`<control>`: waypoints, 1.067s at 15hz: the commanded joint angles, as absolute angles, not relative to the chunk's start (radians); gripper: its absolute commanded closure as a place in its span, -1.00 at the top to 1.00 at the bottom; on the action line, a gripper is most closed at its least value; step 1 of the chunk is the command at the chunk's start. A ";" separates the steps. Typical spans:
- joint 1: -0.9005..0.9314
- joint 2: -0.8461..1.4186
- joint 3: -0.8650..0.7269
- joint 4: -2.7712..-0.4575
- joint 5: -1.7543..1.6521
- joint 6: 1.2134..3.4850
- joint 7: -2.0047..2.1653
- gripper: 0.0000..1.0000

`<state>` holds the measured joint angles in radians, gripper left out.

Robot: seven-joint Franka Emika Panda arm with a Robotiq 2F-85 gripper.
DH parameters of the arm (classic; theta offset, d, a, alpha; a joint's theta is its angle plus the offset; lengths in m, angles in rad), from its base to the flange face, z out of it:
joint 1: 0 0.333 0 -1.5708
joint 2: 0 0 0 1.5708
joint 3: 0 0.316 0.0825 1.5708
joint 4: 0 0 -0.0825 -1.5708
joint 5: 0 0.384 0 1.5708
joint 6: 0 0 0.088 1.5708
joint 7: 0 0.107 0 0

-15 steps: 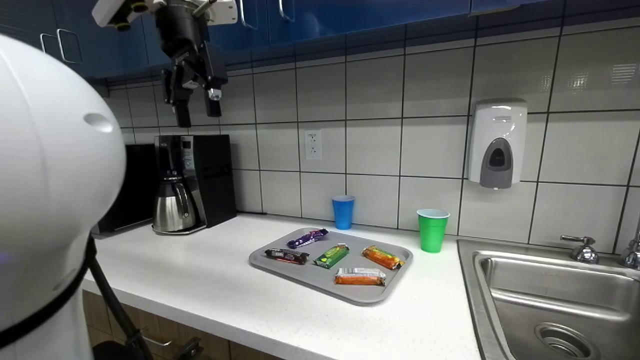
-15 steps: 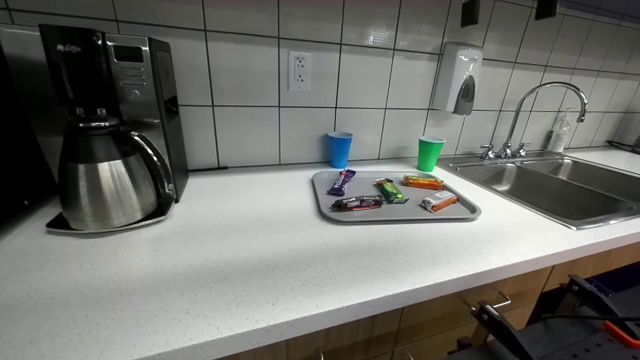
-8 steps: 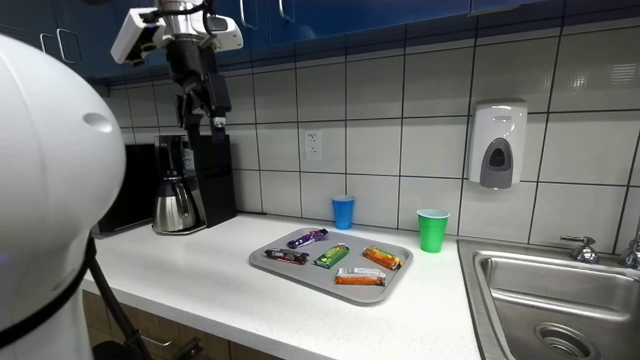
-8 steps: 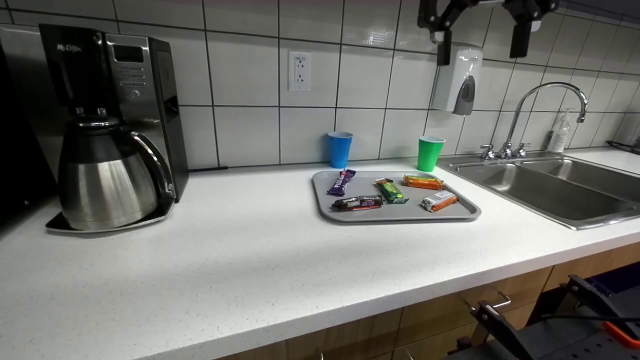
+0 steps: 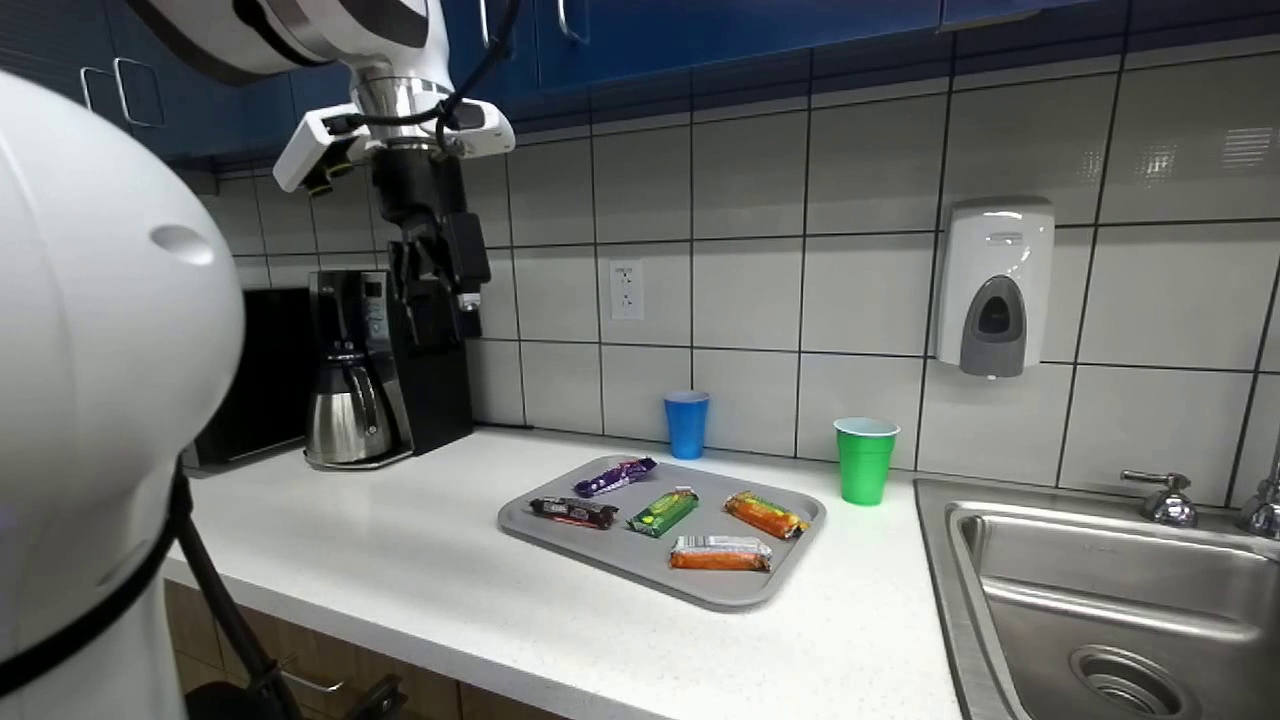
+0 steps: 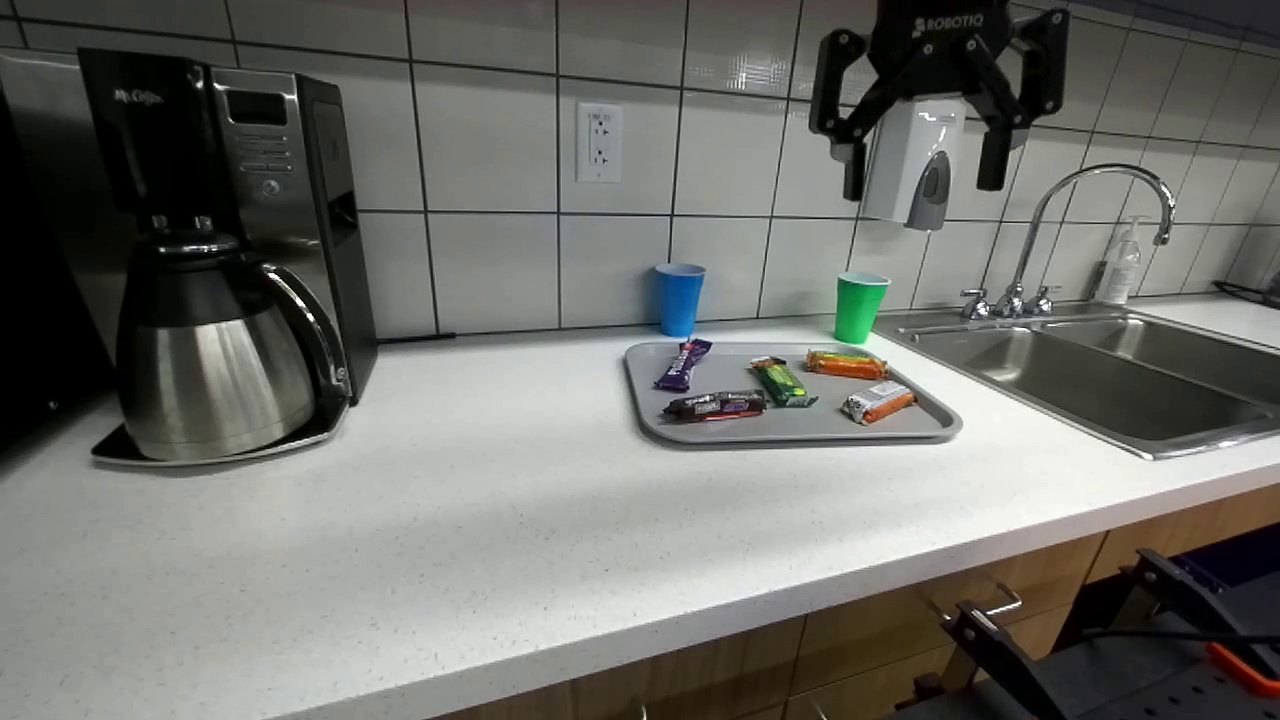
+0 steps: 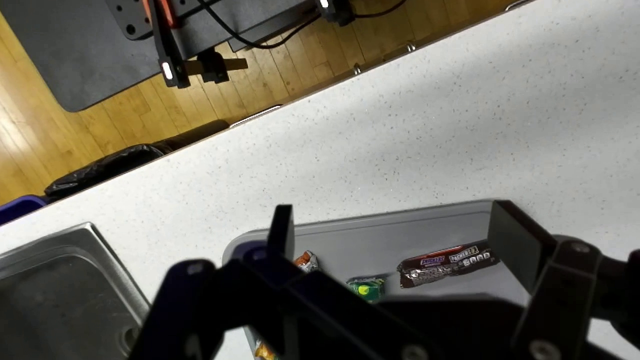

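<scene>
Gray tray [image 6: 810,425] on a white surface [image 6: 450,540], loaded with five wrapped bars; left, right, front and rear are as in both exterior views. Purple bar [image 6: 683,365] toward the tray's rear left corner; dark brown bar [image 6: 715,405] toward its front left corner; green bar [image 6: 782,383] at its middle; orange bar [image 6: 846,364] toward its rear right corner; white-and-orange bar [image 6: 879,402] toward its front right corner. Black end effector [image 6: 922,185] raised well above the tray, its two fingers [image 7: 517,247] pointing down and widely parted. Blue cup [image 5: 686,428] upright just behind the tray; green cup [image 5: 866,465] upright near its rear right corner. Coffee maker [image 6: 265,165] well left of the tray; sink [image 6: 1100,385] to its right.
</scene>
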<state>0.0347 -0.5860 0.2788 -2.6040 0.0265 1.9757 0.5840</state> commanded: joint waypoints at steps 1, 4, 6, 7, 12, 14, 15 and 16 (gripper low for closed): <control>0.010 -0.514 0.286 -2.602 -0.010 2.057 0.631 1.00; 0.003 -0.447 0.278 -2.596 -0.032 2.117 0.649 1.00; -0.005 -0.400 0.276 -2.588 -0.050 2.160 0.668 1.00; -0.008 -0.370 0.275 -2.582 -0.061 2.183 0.677 1.00; -0.016 -0.227 0.260 -2.547 -0.122 2.289 0.725 1.00; -0.013 -0.175 0.246 -2.524 -0.144 2.321 0.745 1.00; -0.011 -0.149 0.237 -2.510 -0.155 2.333 0.754 1.00; -0.009 -0.123 0.228 -2.495 -0.169 2.348 0.765 1.00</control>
<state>-0.0066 -0.2103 0.2469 -2.5598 -0.1198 2.3202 0.7148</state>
